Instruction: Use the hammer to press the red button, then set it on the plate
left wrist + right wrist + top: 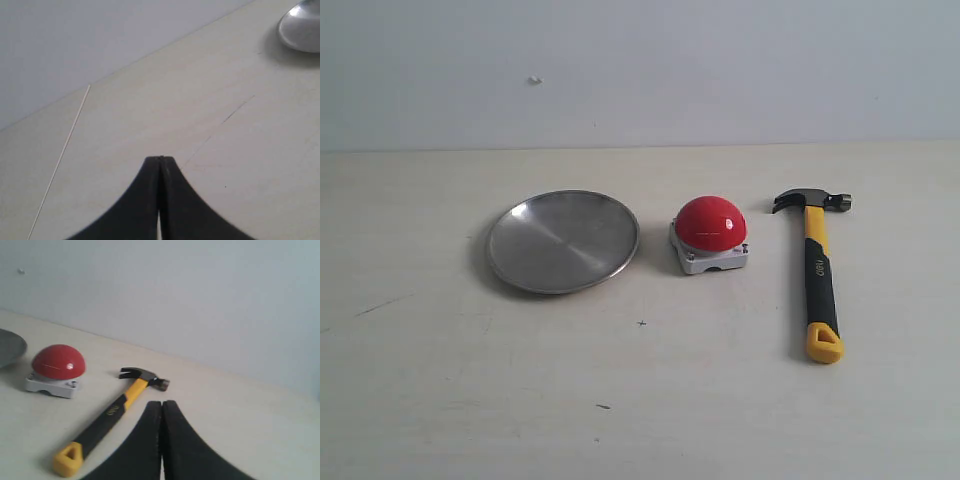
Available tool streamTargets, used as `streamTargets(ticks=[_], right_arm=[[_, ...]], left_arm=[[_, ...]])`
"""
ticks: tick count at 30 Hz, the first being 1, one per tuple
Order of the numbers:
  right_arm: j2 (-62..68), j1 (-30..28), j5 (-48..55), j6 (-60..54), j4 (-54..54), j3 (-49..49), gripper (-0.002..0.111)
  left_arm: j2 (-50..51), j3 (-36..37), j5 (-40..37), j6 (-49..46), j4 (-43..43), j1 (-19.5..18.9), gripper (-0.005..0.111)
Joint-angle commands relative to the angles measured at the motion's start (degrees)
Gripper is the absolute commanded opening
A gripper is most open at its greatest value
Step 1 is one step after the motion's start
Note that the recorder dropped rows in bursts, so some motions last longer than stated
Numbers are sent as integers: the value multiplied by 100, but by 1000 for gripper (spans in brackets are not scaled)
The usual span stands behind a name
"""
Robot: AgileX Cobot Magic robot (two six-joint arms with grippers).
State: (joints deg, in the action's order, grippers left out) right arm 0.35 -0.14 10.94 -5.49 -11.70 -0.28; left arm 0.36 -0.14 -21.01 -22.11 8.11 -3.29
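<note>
hammer (817, 283) looks head-heavy and stiff, so i'd grab the black grip near the head. left gripper (160, 159) and right gripper (162, 403) both pinched closed, empty.

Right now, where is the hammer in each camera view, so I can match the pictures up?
Exterior view: the hammer lies far right, head toward the wall, right of the red button.
Left wrist view: not in it.
Right wrist view: the hammer lies between the red button and the right gripper.
Shared landmark: the plate, cut off at the edge in both wrist views.
</note>
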Motion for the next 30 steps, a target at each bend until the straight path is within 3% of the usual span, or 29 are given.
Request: streamTargets(ticks=[1, 5, 9, 19, 23, 25, 26, 30], right_arm=[[-35, -32, -211, -192, -686, 28, 0], [-35, -32, -211, -148, -605, 28, 0], [-35, -32, -500, 719, 88, 28, 0], [-35, -32, -3846, 2812, 1829, 28, 0], [555, -32, -3035, 2078, 2453, -1078, 0], [1723, -32, -2446, 719, 2817, -1998, 0], [2755, -32, -1566, 106, 3051, -2741, 0], [4884, -32, 273, 65, 3102, -4105, 0]], left_arm=[[-36, 14, 4, 7, 1, -10, 0], [-36, 14, 4, 7, 1, -10, 0], [-36, 14, 4, 7, 1, -10, 0], [-36, 14, 4, 7, 1, -10, 0], [-36, 14, 4, 7, 1, -10, 0], [-36, 14, 4, 7, 1, -10, 0], [-36, 14, 4, 7, 1, -10, 0], [-36, 14, 4, 7, 1, -10, 0]])
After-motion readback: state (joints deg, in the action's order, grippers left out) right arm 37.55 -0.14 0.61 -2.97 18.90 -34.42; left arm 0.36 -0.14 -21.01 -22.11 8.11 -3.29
